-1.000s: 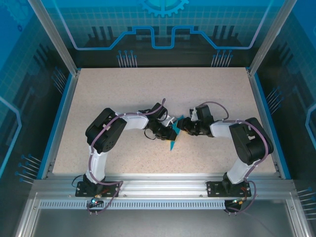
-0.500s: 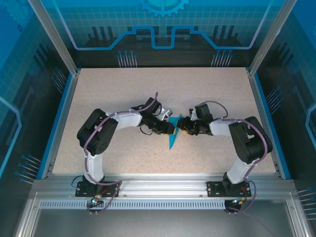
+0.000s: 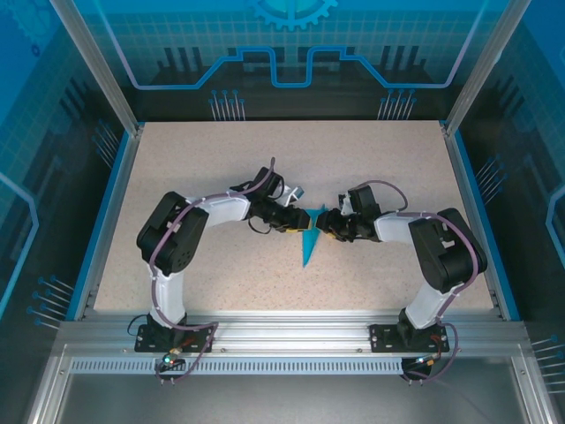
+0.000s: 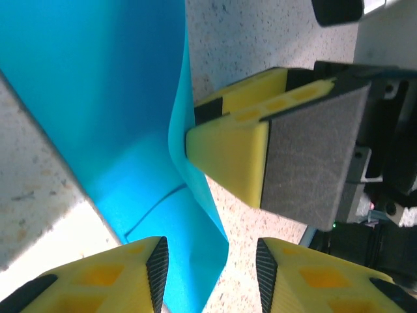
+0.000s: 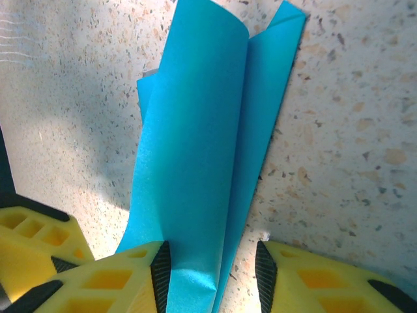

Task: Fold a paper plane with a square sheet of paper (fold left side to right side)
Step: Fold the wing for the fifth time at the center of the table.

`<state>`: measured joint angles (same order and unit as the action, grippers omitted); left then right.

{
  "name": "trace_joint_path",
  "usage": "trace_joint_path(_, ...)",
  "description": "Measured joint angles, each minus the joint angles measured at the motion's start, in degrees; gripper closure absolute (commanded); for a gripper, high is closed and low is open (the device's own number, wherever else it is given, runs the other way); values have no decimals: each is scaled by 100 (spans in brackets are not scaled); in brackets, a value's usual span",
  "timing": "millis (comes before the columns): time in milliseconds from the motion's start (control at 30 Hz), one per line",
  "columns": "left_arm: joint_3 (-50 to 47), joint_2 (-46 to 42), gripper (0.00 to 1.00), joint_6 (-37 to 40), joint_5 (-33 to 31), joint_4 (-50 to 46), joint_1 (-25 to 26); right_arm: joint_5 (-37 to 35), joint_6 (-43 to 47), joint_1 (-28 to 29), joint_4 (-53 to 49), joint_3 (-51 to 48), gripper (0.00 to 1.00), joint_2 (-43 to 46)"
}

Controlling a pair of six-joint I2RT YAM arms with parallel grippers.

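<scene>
The square sheet of paper (image 3: 308, 243) is teal-blue and folded into a slim dart, the paper plane, lying mid-table with its tip toward the near edge. In the left wrist view the paper (image 4: 98, 98) curls up. Its lower edge reaches between the jaws of my left gripper (image 4: 212, 277), which stand open with bare table on the right side. My left gripper (image 3: 300, 218) sits at the paper's upper left. My right gripper (image 3: 325, 231) is at its upper right. In the right wrist view the layered flaps (image 5: 195, 143) run between the jaws of my right gripper (image 5: 212, 274), which is open, its left pad against the paper.
The speckled table (image 3: 221, 159) has blue side rails and an aluminium rail along the near edge. The two grippers nearly meet over the paper; one yellow finger of the right gripper (image 4: 228, 153) stands close ahead of the left jaws.
My left gripper has opened, letting go of the paper, and shifted toward the far side. More of the dart now shows. The right gripper has hardly moved.
</scene>
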<state>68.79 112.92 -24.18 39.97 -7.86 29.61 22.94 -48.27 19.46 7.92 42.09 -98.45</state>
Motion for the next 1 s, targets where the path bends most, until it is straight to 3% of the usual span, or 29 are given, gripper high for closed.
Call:
trace_joint_path(200,192,299,58,-142,9,74,0,0,0,0,-31,15,58,-4)
trace_joint_path(367,289,490,65,-236,76,120,0,2,0,0,-63,39,58,-17)
trace_joint_path(467,328,533,75,-313,103,177,0,2,0,0,-66,42,58,-20)
trace_joint_path(633,404,546,100,-299,94,229,0,2,2,0,-68,42,58,-20)
trace_joint_path(1000,457,564,100,-39,-11,151,-114,131,114,-72,-149,81,53,9)
